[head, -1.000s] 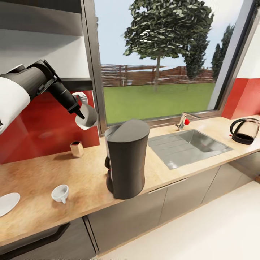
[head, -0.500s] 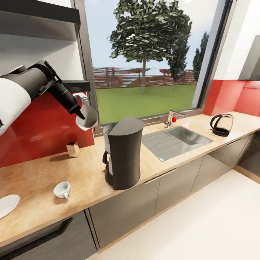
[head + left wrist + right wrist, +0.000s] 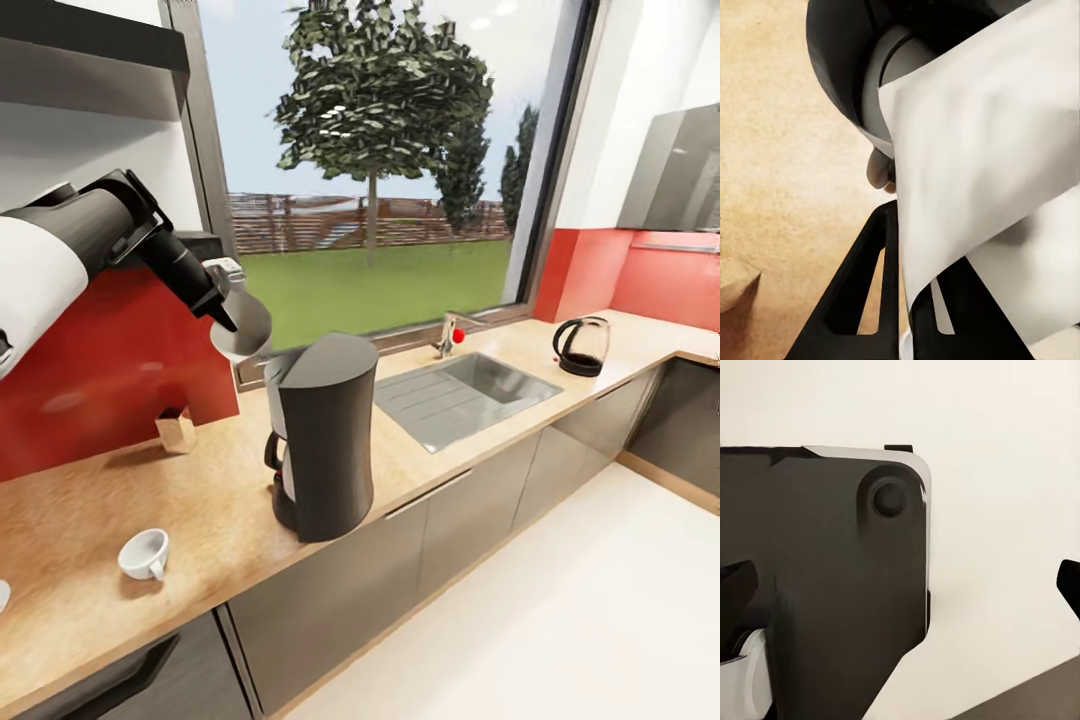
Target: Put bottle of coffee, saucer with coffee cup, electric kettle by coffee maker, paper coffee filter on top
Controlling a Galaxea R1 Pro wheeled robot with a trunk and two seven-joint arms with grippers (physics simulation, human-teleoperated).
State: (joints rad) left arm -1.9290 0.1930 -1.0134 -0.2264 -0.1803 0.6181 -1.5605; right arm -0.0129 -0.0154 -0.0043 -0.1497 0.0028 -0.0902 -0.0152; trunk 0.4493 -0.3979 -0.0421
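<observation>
Overhead, left arm raised, left pincer [image 3: 228, 300] clamped on paper coffee filter [image 3: 243, 328], above coffee maker [image 3: 322, 436].

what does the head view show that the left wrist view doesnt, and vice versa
Head view alone: the electric kettle past the sink, the coffee cup, the window. Left wrist view alone: the left tool's fingers pinching the filter's edge, seen up close. Both: the paper coffee filter held above the coffee maker, and the countertop.
</observation>
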